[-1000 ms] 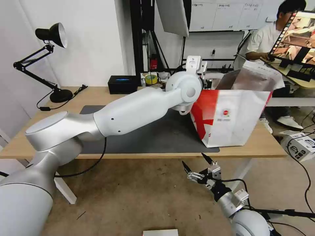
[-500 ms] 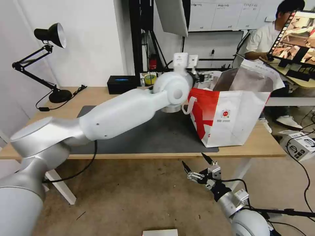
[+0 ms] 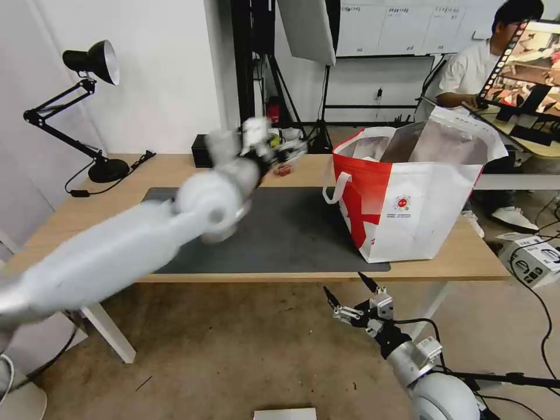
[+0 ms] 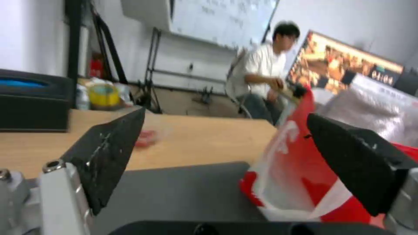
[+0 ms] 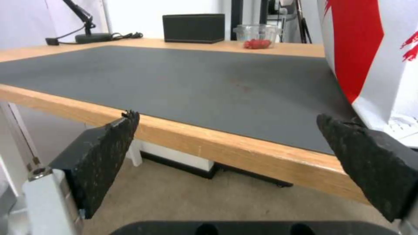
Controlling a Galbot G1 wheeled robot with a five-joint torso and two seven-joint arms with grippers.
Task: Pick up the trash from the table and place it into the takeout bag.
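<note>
Motion-blurred left gripper (image 3: 286,149), jaws spread wide and empty, hangs above the light-wood table's (image 3: 175,169) rear edge beside the white-and-red takeout bag (image 3: 408,204), whose interior is hidden; right gripper (image 3: 350,294) open, empty, below the front edge

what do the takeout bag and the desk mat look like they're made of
Takeout bag: glossy white-and-red coated fabric or plastic, judging by its sheen and soft creases; crinkly silver lining looks like foil. Mat: matte dark grey, flat, glare-free, possibly rubber or felt.

Left pincer (image 3: 286,149) motion-blurred over table (image 3: 175,169) — takeout bag (image 3: 408,198) contents hidden.
</note>
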